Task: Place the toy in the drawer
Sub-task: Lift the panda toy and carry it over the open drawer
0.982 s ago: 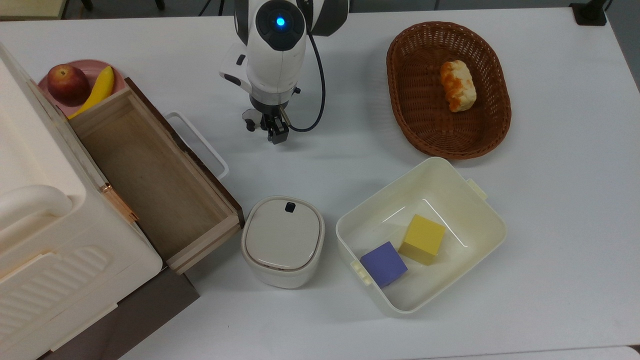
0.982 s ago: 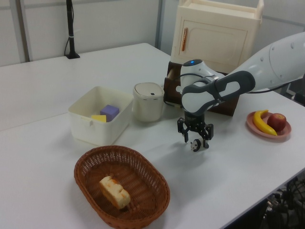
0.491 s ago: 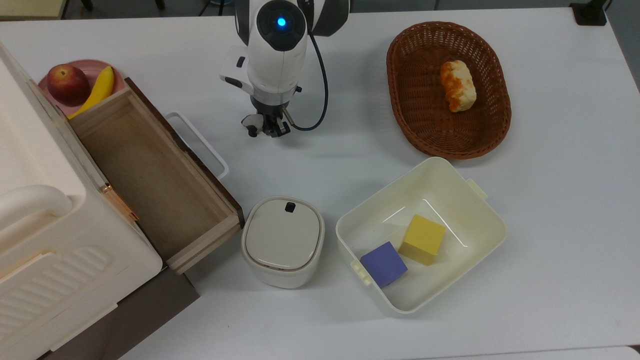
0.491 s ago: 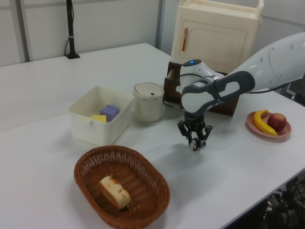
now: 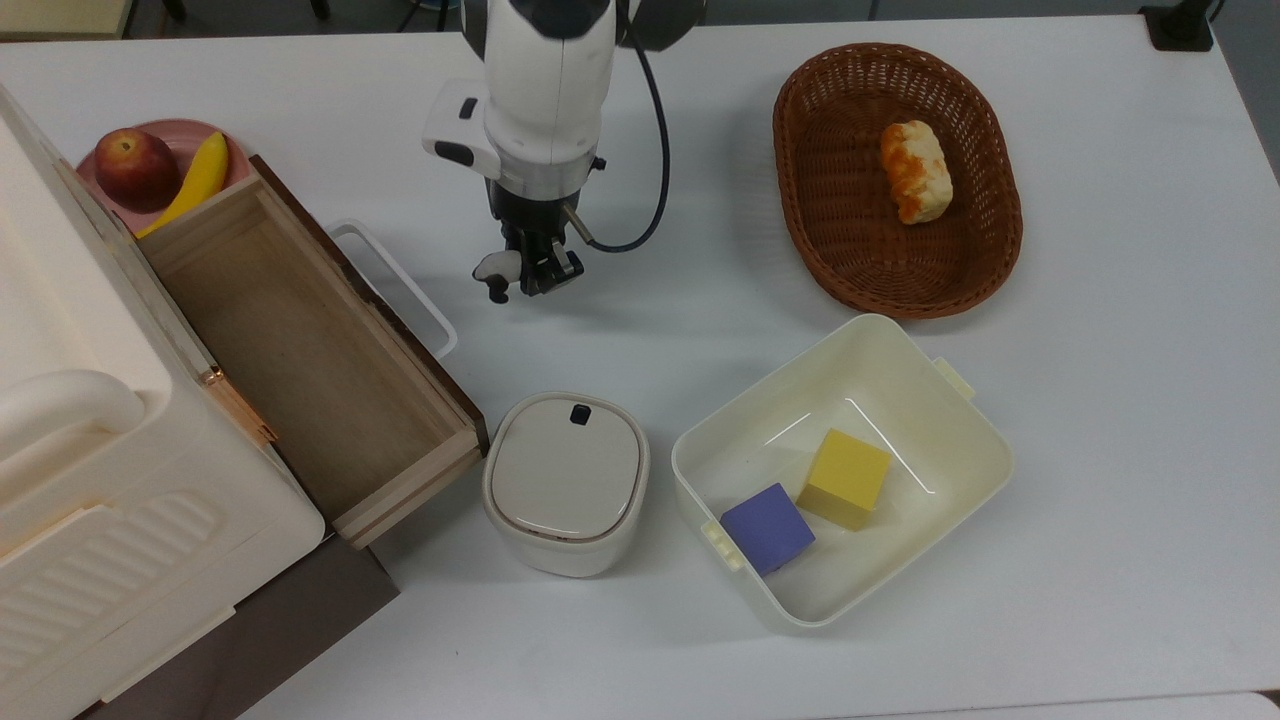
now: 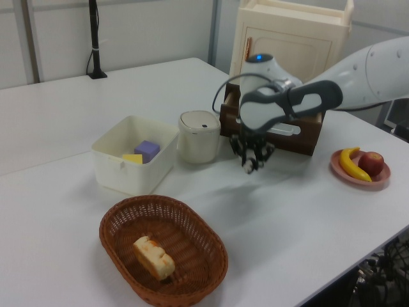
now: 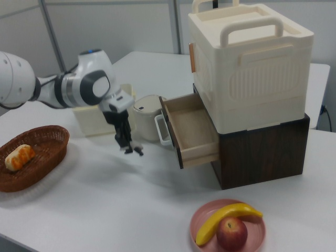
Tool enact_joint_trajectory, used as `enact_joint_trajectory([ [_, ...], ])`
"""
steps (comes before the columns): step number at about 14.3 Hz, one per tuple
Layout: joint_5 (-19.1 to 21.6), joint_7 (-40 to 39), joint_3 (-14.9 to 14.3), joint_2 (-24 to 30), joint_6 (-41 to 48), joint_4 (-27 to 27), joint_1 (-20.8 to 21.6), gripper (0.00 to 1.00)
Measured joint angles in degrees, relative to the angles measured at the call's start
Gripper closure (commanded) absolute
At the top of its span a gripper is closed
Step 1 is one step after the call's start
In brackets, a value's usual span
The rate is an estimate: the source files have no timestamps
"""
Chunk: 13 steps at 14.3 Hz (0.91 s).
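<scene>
In the top view, the tiny black-and-white panda figurine (image 5: 494, 271) is seen clamped between the fingers of the black two-finger gripper (image 5: 538, 272), a short way from the white loop handle of the long light-wood drawer box (image 5: 300, 350). The drawer is pulled fully open and its floor is bare, so a drop from above should be possible. A lidded cream canister (image 5: 566, 482) stands just beside the drawer's near corner.

In the left view, the gripper (image 6: 250, 163) is shown clear of the white table (image 6: 307, 217), with the toy (image 6: 249, 167) lifted for carrying.

In the right view, the toy (image 7: 134, 148) is held above the tabletop, just short of the drawer (image 7: 191, 128) front, presumably to pass over its dark edge.
</scene>
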<state>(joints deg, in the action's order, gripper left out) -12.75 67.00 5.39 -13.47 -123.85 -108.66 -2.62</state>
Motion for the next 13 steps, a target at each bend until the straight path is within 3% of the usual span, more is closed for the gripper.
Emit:
enact_joint_trajectory([
  [9, 0.00, -2.39, 1.61, 0.50, -0.65, 10.96, -0.29, 0.99],
  [13, 0.11, -3.12, 1.34, 0.51, -2.49, 13.88, -2.93, 0.99],
])
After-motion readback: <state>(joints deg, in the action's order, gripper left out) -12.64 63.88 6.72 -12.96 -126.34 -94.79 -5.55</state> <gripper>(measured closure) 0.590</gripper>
